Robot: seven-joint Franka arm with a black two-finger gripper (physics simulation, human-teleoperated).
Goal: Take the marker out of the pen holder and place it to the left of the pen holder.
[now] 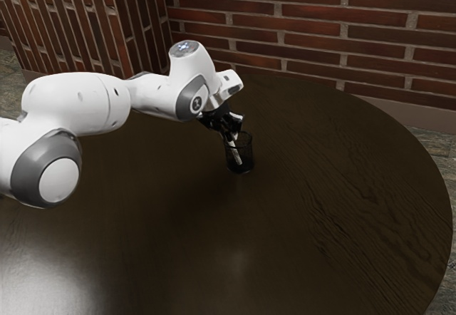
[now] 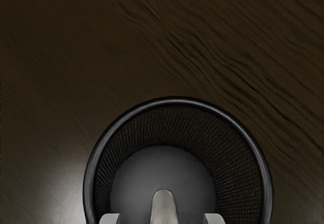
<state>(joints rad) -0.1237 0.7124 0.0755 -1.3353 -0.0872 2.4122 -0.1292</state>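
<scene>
At the pen holder's (image 1: 249,159) eleven o'clock in the exterior view, the open gripper (image 1: 230,127) straddles the marker (image 1: 237,155), holding nothing — marker's near end cut off in the wrist view.

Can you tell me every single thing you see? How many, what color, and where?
marker: one, whitish, inside the pen holder
pen holder: one, black, on the table
table: one, dark brown, under the pen holder
brick walls: two stretches, reddish brown, behind the table
baseboard: at least one, brownish, at the bricks' foot
floor: one, grayish, past the table's edge
gripper: one, black, at the pen holder
arm: one, white and gray, exterior view's left
</scene>
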